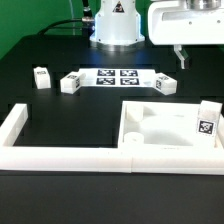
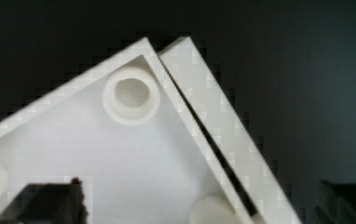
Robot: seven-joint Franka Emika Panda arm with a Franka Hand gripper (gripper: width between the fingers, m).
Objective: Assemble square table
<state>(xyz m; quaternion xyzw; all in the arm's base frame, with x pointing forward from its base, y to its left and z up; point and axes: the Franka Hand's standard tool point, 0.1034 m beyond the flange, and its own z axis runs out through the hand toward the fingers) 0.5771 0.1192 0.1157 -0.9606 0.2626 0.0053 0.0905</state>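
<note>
The black worktop carries the white slab of the square table at the exterior view's right, just behind the low white border wall. Small leg blocks stand on either side of the marker board. The fingers hang spread wide and hold nothing.

The arm's white base stands at the upper middle of the exterior view. Its bulky white wrist fills the upper right corner of that frame and is cut off by the top and right edges. From the wrist, the gripper hangs straight down in the air with its short dark tips pointing downward. In the wrist view the two dark fingers show at opposite sides, wide apart, so the jaws are open and grip nothing.
</note>
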